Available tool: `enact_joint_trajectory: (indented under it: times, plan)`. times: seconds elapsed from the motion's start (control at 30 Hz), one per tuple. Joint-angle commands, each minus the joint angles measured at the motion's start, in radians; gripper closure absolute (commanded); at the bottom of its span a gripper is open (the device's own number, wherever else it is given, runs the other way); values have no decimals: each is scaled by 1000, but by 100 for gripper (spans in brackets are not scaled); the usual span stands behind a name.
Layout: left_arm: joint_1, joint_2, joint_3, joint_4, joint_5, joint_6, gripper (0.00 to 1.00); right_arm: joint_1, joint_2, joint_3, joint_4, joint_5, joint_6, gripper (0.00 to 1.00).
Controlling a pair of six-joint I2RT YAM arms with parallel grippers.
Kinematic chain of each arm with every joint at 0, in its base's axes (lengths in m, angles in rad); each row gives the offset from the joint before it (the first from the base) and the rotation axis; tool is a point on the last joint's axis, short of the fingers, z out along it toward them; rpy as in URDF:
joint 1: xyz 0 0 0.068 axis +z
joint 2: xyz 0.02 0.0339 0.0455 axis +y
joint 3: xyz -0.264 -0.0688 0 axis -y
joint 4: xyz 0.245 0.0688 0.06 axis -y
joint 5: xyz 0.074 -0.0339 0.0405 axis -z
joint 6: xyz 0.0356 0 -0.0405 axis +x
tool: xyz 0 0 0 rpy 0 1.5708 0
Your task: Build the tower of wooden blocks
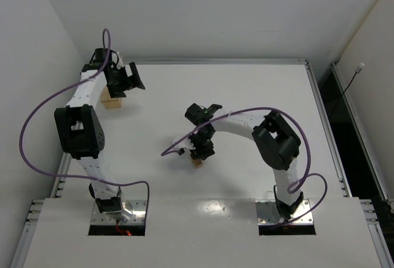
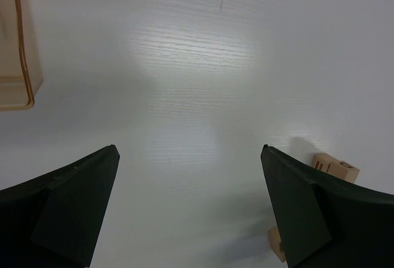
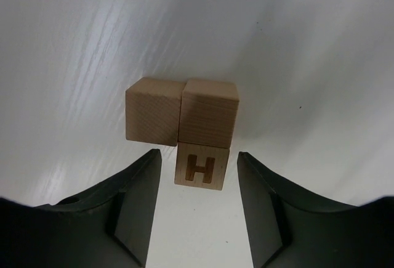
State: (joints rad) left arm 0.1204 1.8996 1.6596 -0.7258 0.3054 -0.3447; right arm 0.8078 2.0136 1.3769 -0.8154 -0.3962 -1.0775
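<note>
The small light-tan wooden cube marked with a dark H (image 3: 202,166) lies straight ahead between the right jaws. They stand narrowly apart, with a thin gap showing on each side of it, so they flank it without gripping. Its far face touches one of two plain tan wooden cubes (image 3: 209,113), which lie side by side against each other. The H cube rests on the white surface (image 1: 246,83). This cluster sits mid-surface under the right arm (image 1: 246,123), clearly the nearer one; the left arm (image 1: 92,89) is well apart at the far left. The left jaws are wide and hold nothing, with further tan cubes (image 2: 335,166) just beside one finger. Closing across the H cube looks clear of its neighbours, and bare surface lies all round, so a straight lift seems safest; the tower looks hardly begun.
</note>
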Motion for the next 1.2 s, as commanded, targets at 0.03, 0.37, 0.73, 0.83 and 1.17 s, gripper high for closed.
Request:
enact_joint_trajectory:
  times: [0.03,0.37,0.73,0.83,1.17]
  plan:
    - [12,7,40,0,21,10,0,7,4,45,-1,-16,10,57]
    - [12,7,40,0,21,10,0,7,-7,45,21,26,82,100]
    - [12,-72,-67,37,-97,-63,0,-48,-173,140,-73,-87,423,100]
    - [12,-115,-132,66,-155,-114,0,-58,-202,181,-48,-66,589,100]
    - [-40,-293,-431,172,-193,-198,0,-68,-113,301,-30,345,1315,100]
